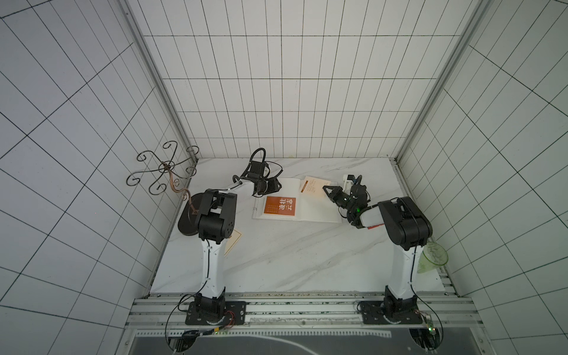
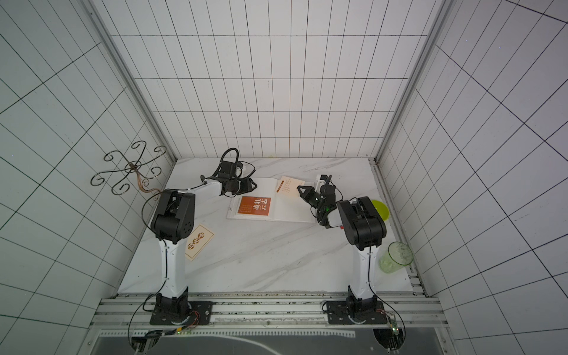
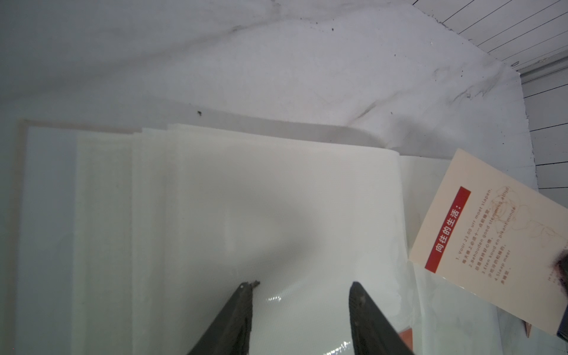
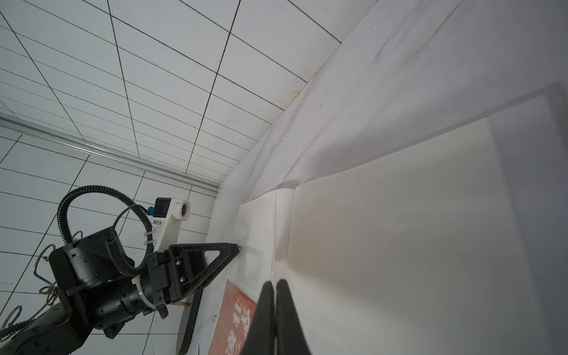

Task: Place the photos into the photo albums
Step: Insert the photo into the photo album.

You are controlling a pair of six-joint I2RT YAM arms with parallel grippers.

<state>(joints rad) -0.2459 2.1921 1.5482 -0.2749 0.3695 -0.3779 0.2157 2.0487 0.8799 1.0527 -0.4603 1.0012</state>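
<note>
One orange photo (image 1: 279,206) lies on our open album (image 1: 319,212); our right claw (image 1: 328,189) clamps a cream photo (image 1: 313,183), left claw (image 3: 302,284) stands apart; another card (image 2: 199,241) waits on the table (image 2: 261,261).

1 photo album (image 2: 292,209). 3 photos in view: 1 orange photo (image 2: 255,205); 2 cream, cream photo A (image 2: 289,184) at album's 1 o'clock, cream photo B (image 2: 199,241) at its 8 o'clock. 2 grippers: left gripper (image 3: 302,284), right gripper (image 4: 276,281). 1 green cup (image 2: 396,256), 1 green bowl (image 2: 380,209), 1 wire stand (image 2: 132,166).
</note>
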